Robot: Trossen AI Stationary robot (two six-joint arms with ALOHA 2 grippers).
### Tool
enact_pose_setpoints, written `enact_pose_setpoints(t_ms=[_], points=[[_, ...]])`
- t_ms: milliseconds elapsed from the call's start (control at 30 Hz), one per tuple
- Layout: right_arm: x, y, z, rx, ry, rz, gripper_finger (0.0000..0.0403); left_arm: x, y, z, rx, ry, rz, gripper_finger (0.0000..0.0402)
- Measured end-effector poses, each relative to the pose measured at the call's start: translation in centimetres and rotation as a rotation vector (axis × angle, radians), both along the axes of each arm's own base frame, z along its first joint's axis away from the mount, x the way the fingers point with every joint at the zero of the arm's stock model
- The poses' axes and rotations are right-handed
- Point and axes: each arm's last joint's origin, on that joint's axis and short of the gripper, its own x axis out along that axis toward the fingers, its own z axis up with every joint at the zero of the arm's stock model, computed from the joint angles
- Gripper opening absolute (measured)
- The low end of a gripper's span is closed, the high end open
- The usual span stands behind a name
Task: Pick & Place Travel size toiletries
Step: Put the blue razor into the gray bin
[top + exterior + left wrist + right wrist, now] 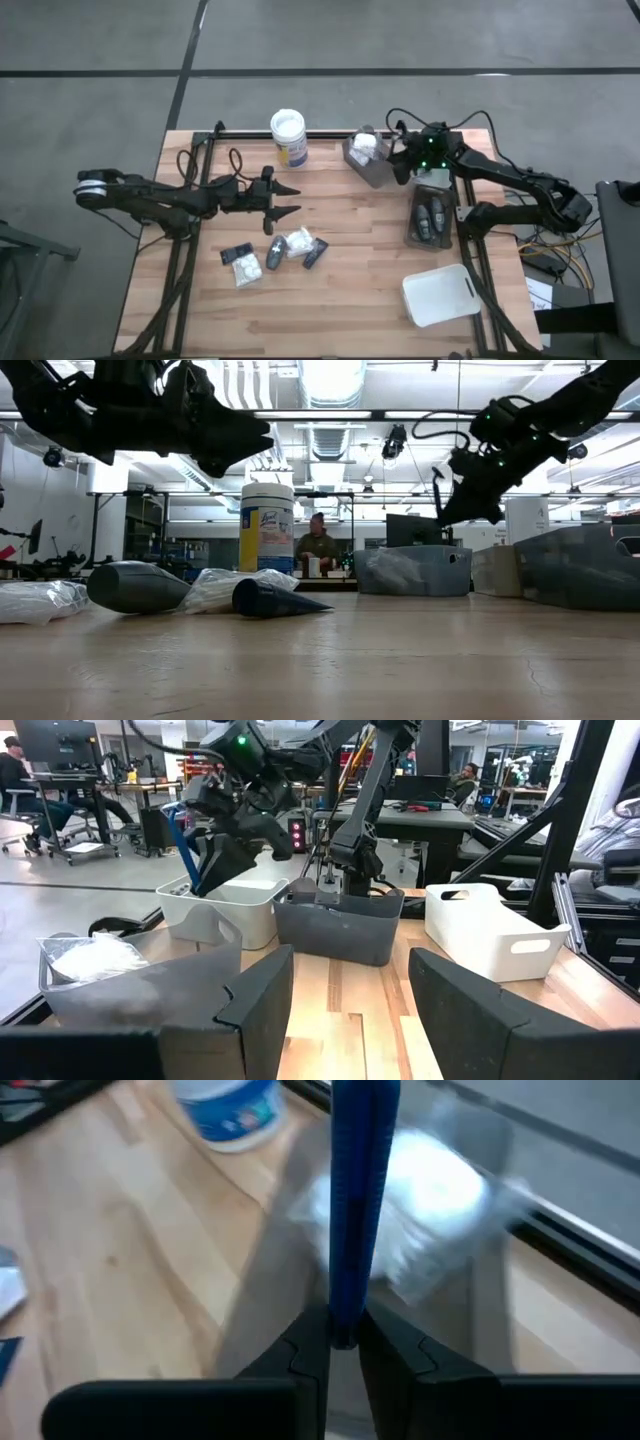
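Note:
My right gripper [343, 1342] is shut on a thin blue stick [362, 1190] and hangs above the far grey tray [368, 162], which holds white puffy packets [432, 1205]. In the left wrist view it shows as the right gripper [212, 860] with the blue stick [184, 845]. More toiletries lie in a loose pile on the wood: white packets [297, 243], a dark grey oval bottle [135, 586] and a dark tube [275, 600]. My left gripper [288, 201] is open and hovers above the table just beyond the pile, touching nothing. My right gripper pinches the blue stick between its two fingers at one end [345, 1325]. The stick runs up from the fingertips, back toward the wrist camera. It is lifted clear, slanting up over the tray with the white packets.
A white-lidded jar [288, 136] stands at the far edge. A second grey tray [431, 216] with dark bottles and a white tray [440, 294] sit along the right side. Another white tray [222, 908] shows behind the right gripper. Bare wood lies in the middle and near part.

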Motion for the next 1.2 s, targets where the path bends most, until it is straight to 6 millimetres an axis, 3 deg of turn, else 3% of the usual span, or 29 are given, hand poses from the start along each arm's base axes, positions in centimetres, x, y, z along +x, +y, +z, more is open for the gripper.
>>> enact_pose_setpoints(t_ms=[267,567,967,1200], points=[[-2.7,-0.5,0.3,0.049,0.048,-0.113,0.0042,0.0,0.0,0.0,0.000,0.000,0.000,0.0206],[-5.5,0.0,0.1,0.065,0.229,-0.305,0.0047,0.0,0.0,0.0,0.000,0.001,0.000,0.0206],[-5.7,0.1,-1.0,0.088,0.299,-0.337,0.0039,0.0,0.0,-0.1,0.000,0.003,0.000,0.0206],[-5.8,0.2,-1.3,0.105,0.300,-0.347,0.0066,-0.1,0.0,-0.2,-0.002,0.008,0.000,0.0206]])
